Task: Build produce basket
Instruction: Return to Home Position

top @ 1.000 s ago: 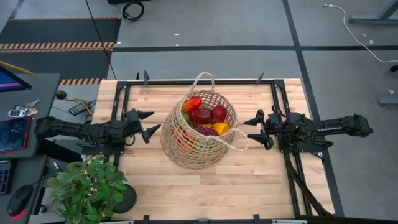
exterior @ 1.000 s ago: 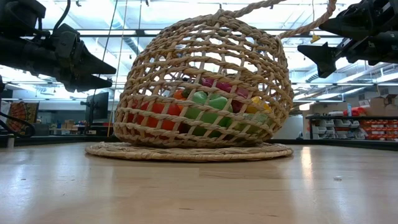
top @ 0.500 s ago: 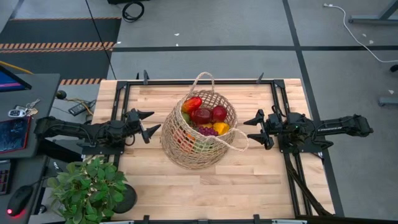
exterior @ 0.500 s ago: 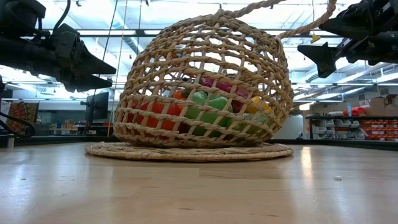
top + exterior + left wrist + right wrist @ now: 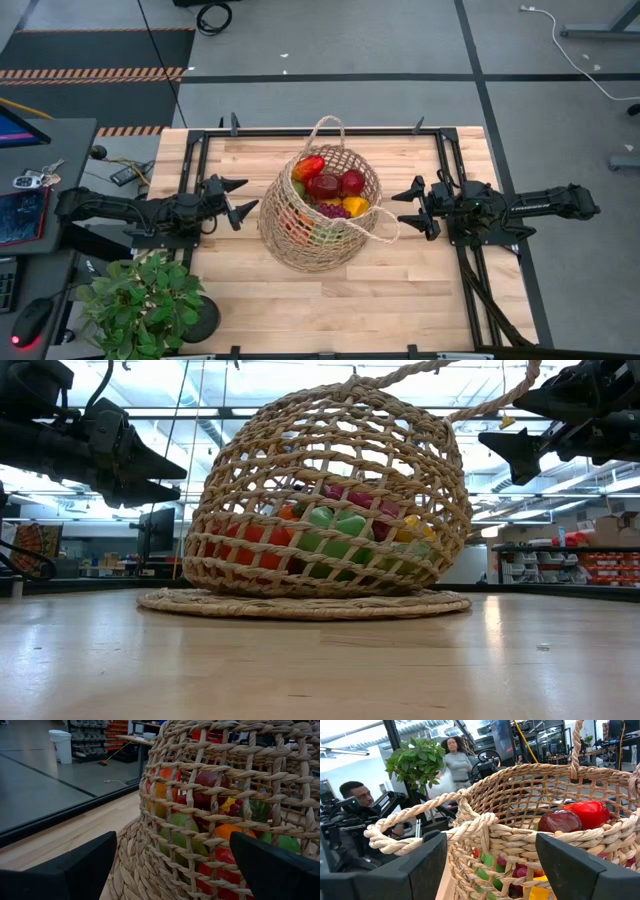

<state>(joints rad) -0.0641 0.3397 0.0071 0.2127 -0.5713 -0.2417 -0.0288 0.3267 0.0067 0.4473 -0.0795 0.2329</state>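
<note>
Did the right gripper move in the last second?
No. In the high view the open right gripper holds the same spot right of the basket; the left gripper waits opposite.

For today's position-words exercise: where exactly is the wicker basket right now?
In the high view, the basket stands mid-table, directly between the left gripper and the right gripper, with the produce piled inside it.

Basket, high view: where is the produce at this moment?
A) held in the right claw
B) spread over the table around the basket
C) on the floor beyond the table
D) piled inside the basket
D: the produce lies piled inside the basket, while the left claw and the right claw stand open and empty on either side of it.
</note>
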